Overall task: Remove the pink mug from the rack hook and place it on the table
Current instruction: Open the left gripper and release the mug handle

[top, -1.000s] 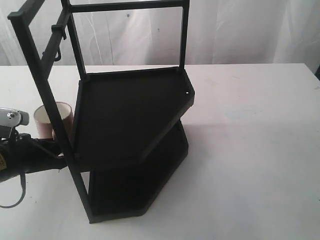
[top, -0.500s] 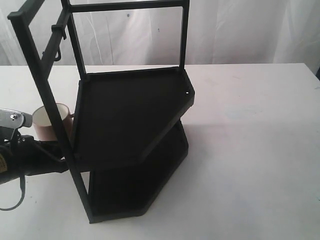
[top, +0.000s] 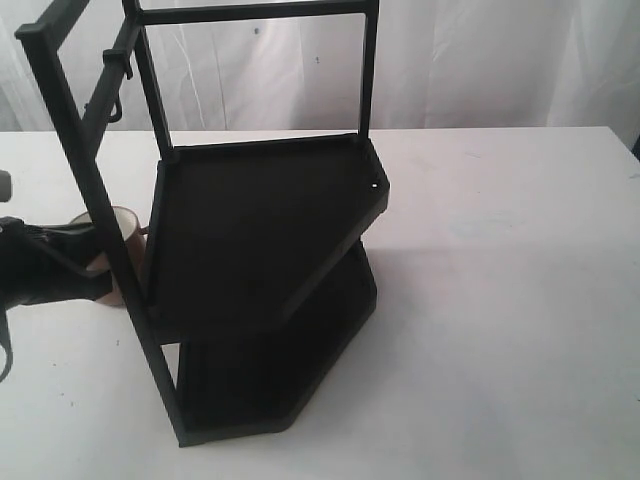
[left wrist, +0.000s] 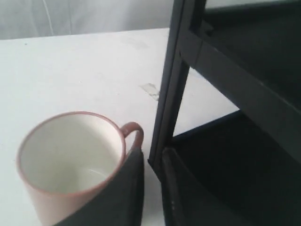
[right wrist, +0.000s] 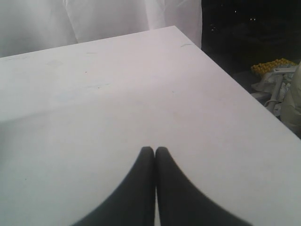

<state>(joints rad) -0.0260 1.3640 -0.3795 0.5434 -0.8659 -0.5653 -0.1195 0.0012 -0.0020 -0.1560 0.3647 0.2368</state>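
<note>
The pink mug (top: 124,222) stands upright, low beside the front-left upright of the rack (top: 260,230), off the hooks. Its foot is hidden, so contact with the table (top: 500,300) is unclear. My left gripper (top: 98,268) is a dark mass across the mug's near side. In the left wrist view the mug (left wrist: 70,160), cream inside, lies against the outside of one finger. The left gripper (left wrist: 153,157) is open by a narrow gap with only white table showing in it. The rack upright (left wrist: 167,108) ends by the other fingertip. My right gripper (right wrist: 154,149) is shut, holding nothing, over bare table (right wrist: 117,94).
Bare hooks (top: 118,70) hang from the rack's slanted top bar at upper left. The rack's two dark shelves fill the middle. The table's right corner edge (right wrist: 235,89) drops to a dark floor with clutter (right wrist: 277,75).
The left arm has risen from below the mug to across its near side, and its silver part has nearly left the view. The mug has barely shifted.
</note>
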